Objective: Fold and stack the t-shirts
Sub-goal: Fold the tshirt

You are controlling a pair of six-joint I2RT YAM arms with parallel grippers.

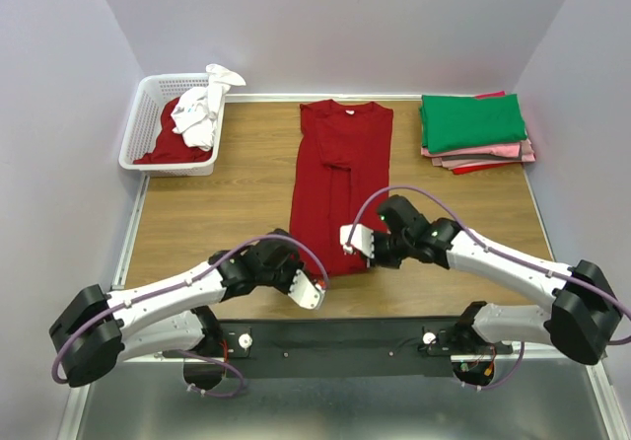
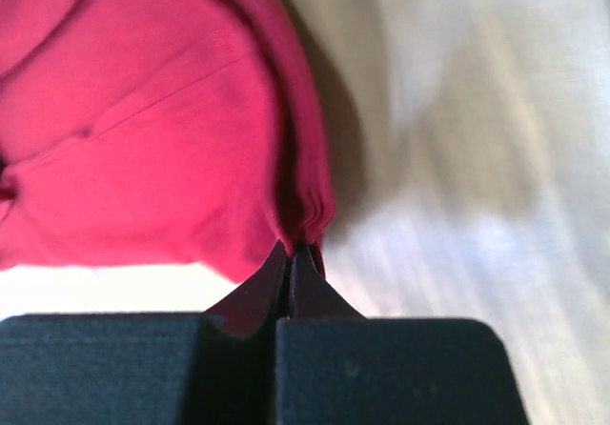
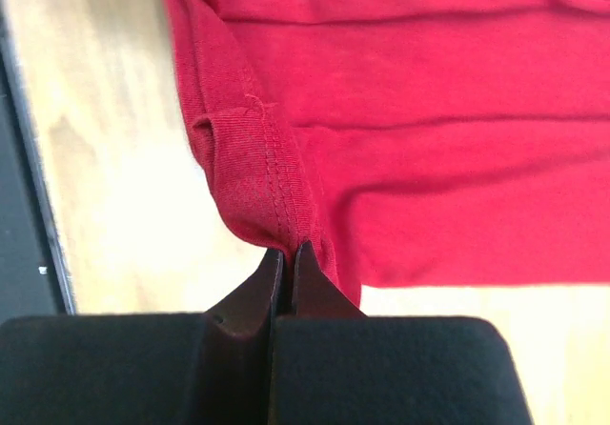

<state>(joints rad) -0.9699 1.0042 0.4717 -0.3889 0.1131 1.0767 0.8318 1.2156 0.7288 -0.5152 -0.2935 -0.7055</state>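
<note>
A dark red t-shirt (image 1: pixel 337 179) lies folded into a long narrow strip down the middle of the table, collar at the far end. My left gripper (image 1: pixel 308 282) is at its near left corner. In the left wrist view the left gripper (image 2: pixel 291 251) is shut on a bunched edge of the red t-shirt (image 2: pixel 143 130). My right gripper (image 1: pixel 361 251) is at the near right corner. The right wrist view shows the right gripper (image 3: pixel 289 247) shut on the stitched hem of the t-shirt (image 3: pixel 429 130). A stack of folded t-shirts (image 1: pixel 473 124), green on top of pink and red, sits at the back right.
A white lattice basket (image 1: pixel 138 134) stands at the back left. A crumpled white t-shirt (image 1: pixel 202 110) hangs over its rim and a red t-shirt (image 1: pixel 166 146) lies inside. Walls close off the table on the left, back and right.
</note>
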